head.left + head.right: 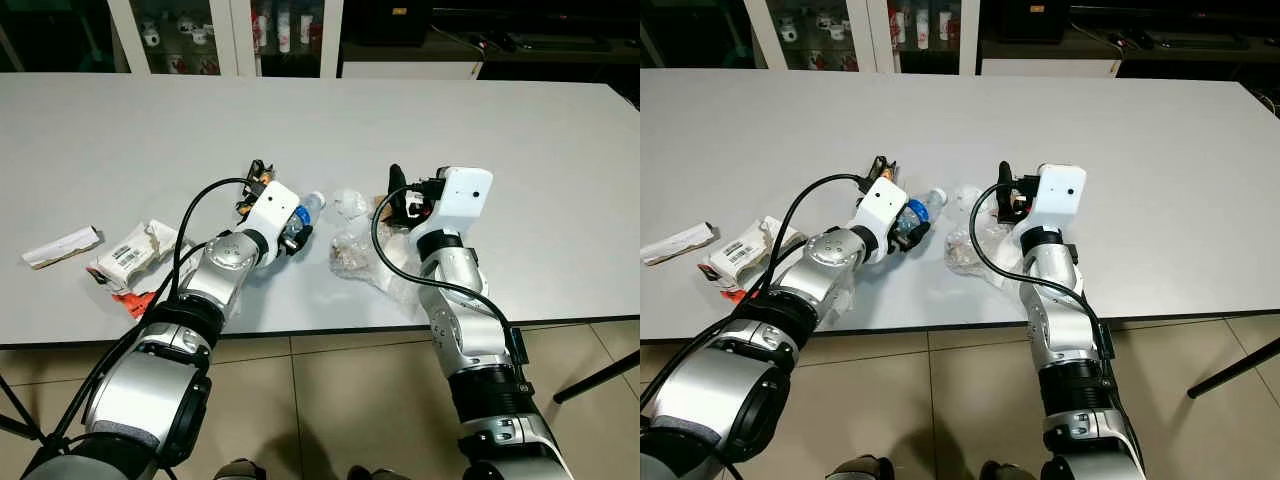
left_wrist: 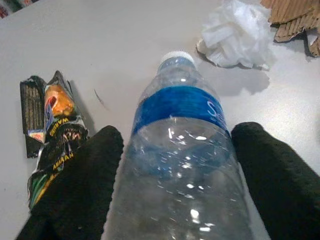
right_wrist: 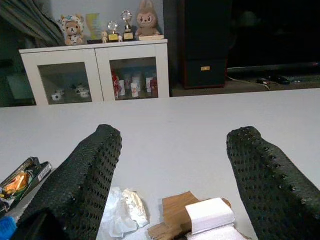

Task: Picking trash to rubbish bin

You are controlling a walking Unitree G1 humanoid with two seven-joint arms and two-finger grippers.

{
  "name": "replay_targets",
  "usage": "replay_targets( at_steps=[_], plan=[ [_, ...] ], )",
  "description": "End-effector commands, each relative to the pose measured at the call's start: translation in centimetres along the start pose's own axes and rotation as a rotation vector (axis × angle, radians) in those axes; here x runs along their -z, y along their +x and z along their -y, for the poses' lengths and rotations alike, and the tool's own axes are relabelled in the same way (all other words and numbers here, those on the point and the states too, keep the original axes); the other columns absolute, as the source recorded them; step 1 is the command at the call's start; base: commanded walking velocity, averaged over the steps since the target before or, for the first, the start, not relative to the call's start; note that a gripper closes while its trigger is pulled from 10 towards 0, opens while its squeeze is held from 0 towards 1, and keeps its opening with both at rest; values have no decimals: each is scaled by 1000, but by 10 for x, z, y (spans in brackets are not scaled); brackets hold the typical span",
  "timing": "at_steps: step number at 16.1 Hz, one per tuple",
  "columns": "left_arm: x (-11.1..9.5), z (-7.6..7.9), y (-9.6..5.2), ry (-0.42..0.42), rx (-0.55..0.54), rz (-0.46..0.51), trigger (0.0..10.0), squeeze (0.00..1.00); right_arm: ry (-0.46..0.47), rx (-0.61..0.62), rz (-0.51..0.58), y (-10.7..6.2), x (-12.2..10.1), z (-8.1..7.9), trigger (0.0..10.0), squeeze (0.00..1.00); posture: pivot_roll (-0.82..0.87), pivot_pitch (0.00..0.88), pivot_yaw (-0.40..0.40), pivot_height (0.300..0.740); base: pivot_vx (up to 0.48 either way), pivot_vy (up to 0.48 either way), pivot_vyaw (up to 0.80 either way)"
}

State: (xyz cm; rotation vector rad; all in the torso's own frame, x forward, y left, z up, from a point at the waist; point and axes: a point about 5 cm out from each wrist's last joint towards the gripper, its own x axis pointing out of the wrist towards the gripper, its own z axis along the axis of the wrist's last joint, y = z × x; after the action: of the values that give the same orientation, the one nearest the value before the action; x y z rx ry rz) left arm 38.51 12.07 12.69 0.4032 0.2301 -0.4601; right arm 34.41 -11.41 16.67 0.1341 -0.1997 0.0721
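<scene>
Trash scattered across a wide white table [image 1: 520,150], seen from above with both silver arms reaching in. Left gripper [image 2: 175,165] low over the near middle of the table, jaws set either side of a clear plastic water bottle [image 2: 180,165] with a blue label and white cap. Black fingers [image 2: 85,180] close against the bottle's flanks, yet no dent or squeeze visible, so cannot tell whether clamped or just bracketing. Bottle lying on the table, cap pointing away from the wrist toward a crumpled white tissue [image 2: 235,32]. Crushed dark snack wrapper [image 2: 50,125] just beside the left finger.

Right gripper [image 3: 170,165] raised above the table, jaws spread wide and grasping nothing. Beneath it, torn brown cardboard [image 3: 175,212] with a folded white paper [image 3: 210,215] on top, beside a clear plastic bag [image 1: 365,255]. Farther to the robot's left, near the table's front edge, a flattened printed carton [image 1: 135,250] and a torn paper strip [image 1: 62,247]. No rubbish bin visible.

Likely risks, as judgement: smooth, round, thin-walled bottle apt to slip or roll out under a loose grip, or buckle and squirt sideways under a hard one. Neighbouring snack wrapper liable to be pinched or dragged along. Long carry to a bin somewhere out of sight, giving a weak hold time to fail.
</scene>
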Motion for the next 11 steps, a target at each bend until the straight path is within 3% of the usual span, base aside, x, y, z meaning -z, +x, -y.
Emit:
replay_targets(
  at_steps=[1,11],
  plan=[
    [-1,1,1,-10,-15,6,0,0,6,9,1,-2,-1,2,10000,0,-2,80,-39,740,0,0,0],
    [-2,1,2,-14,-26,13,0,0,9,11,1,-1,-1,2,10000,0,0,76,-34,740,0,0,0]
  ],
)
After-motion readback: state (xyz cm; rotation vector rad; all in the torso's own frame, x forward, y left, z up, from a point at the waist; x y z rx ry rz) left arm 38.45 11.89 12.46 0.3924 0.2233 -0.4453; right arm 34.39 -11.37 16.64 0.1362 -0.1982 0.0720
